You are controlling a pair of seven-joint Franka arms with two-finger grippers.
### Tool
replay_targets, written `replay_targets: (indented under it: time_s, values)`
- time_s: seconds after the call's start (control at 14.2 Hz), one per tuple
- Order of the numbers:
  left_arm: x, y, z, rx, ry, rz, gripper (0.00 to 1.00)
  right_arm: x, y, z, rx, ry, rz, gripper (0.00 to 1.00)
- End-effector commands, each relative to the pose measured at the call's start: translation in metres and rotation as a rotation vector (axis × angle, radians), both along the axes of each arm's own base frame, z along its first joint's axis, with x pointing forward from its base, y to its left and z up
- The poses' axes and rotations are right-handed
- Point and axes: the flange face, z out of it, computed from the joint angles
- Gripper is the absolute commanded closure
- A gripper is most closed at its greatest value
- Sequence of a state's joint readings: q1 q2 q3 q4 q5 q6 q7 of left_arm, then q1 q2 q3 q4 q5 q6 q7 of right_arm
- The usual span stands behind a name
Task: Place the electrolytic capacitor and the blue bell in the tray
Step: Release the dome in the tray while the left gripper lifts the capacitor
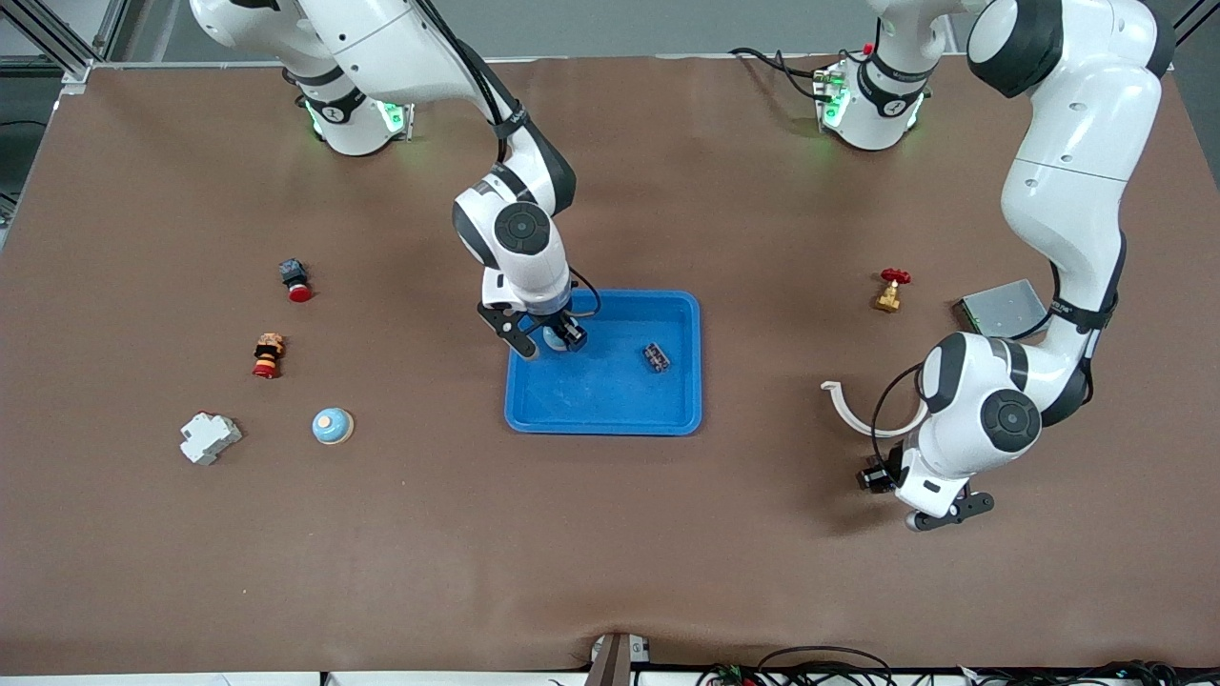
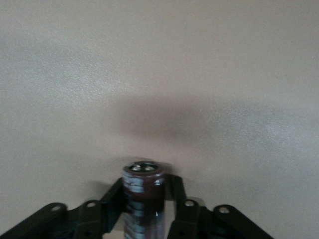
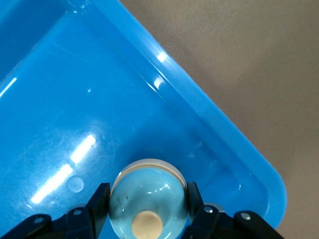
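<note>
Currently the right pincer is hanging low over the tray, at the corner nearest the right arm's base, and its fingers are pressing both sides of a pale blue bell; the dome with its tan centre button is showing in the right wrist view, just above the tray floor. A small dark ribbed part is lying inside the tray, nearer its rim toward the left arm's end.

The left pincer is sitting low at the tabletop, well apart from the tray toward the left arm's end. Its fingers are closing against a dark brown electrolytic capacitor, which is standing upright between them with its metal top facing the wrist camera.

A second blue bell is resting on the tabletop, well apart from the tray toward the right arm's end, beside a white block. A white curved strip is lying close to the left pincer.
</note>
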State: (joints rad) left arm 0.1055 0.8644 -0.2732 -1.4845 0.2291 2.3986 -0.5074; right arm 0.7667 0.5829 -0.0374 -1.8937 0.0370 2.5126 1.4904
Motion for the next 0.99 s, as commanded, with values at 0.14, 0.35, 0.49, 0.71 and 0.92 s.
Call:
replay_targets:
  time_s: [0.14,0.35,0.49,0.71,0.92]
  values:
    - [0.005,0.000,0.019,0.021,-0.034,0.001,1.00,0.001,0.005,-0.014,-0.015,-0.019,-0.008,1.00]
    - [0.001,0.001,0.054,0.034,0.012,0.010,1.00,0.002,0.004,-0.015,-0.016,-0.018,-0.028,0.88]
    - [-0.005,-0.007,0.094,0.040,0.054,0.043,1.00,0.005,0.004,-0.011,-0.011,-0.021,-0.075,0.00]
    - [-0.024,-0.063,0.145,0.035,0.090,0.113,1.00,0.019,0.000,0.003,-0.015,-0.016,-0.074,0.00]
    - [-0.035,-0.145,0.176,-0.011,0.070,0.272,1.00,0.036,-0.029,0.032,-0.031,0.007,-0.035,0.00]
